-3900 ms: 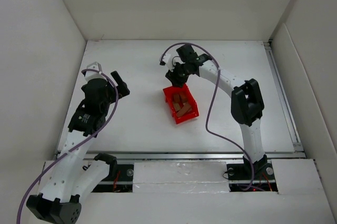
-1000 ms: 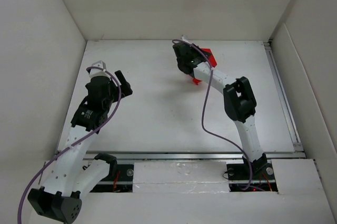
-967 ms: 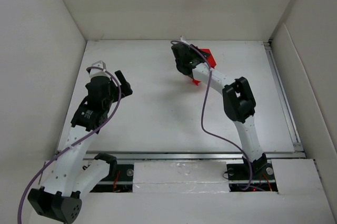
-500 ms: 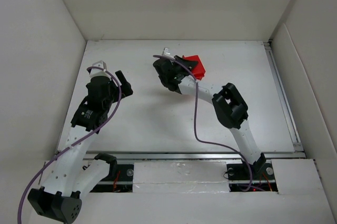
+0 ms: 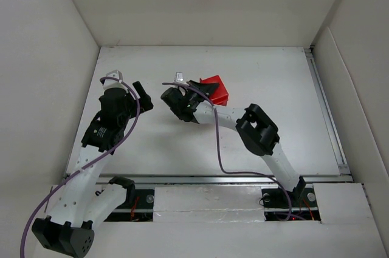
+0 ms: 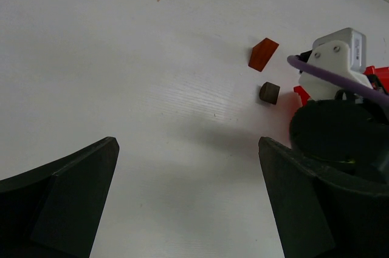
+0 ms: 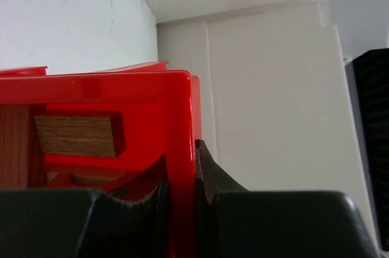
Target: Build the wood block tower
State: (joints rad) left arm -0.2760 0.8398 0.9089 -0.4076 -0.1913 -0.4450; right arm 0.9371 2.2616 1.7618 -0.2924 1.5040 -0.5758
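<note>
While the right tool (image 7: 182, 176) pinched the red bin (image 7: 121, 82) and the left tool (image 6: 187, 145) gaped wide, those light, stiff wood blocks (image 6: 263, 54) probably wanted flat-side grips.

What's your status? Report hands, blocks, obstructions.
Left hand open, empty. Right hand shut on red bin wall. Reddish block, dark block on table; tan block in bin. No tower yet.

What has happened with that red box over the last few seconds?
The right gripper, shut on the wall of the red bin, lifted it off the middle of the table, swung it leftward and tipped it. A reddish-brown block and a dark brown block now lie on the table; a tan block remains inside. The left gripper stayed open, barely moving.
</note>
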